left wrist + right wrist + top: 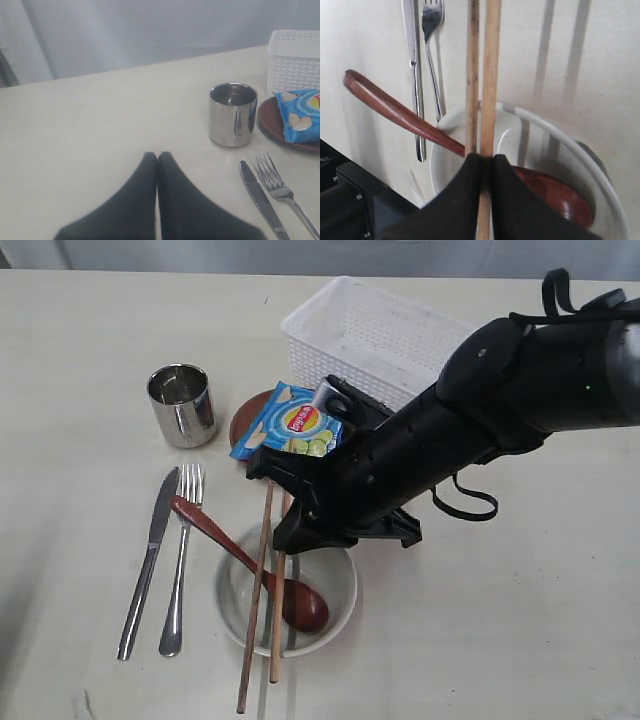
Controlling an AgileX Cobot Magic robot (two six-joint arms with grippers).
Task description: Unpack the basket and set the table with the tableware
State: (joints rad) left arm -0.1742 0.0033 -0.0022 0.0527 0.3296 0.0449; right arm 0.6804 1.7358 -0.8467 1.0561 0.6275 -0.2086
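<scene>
Jaws of the right gripper (486, 159) are clamping the chopsticks (490, 75), which are crossing over the bowl (570, 140) and spoon (380, 100); left gripper (157, 156) jaws are pressing together, empty, above the bench (100, 115).

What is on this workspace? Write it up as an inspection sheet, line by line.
Surface: pale table, no spills seen.
Job's things: white basket, nothing seen inside; steel cup upright; knife and fork side by side; spoon in white bowl, handle over the fork; chopsticks across the bowl; plate under the bag.
Clutter: blue chip bag on the plate.
Pincers: left pincer shut, holding nothing; right pincer shut on chopsticks.
Cables: black loops hanging from right arm.
Surroundings: pale backdrop behind table.
</scene>
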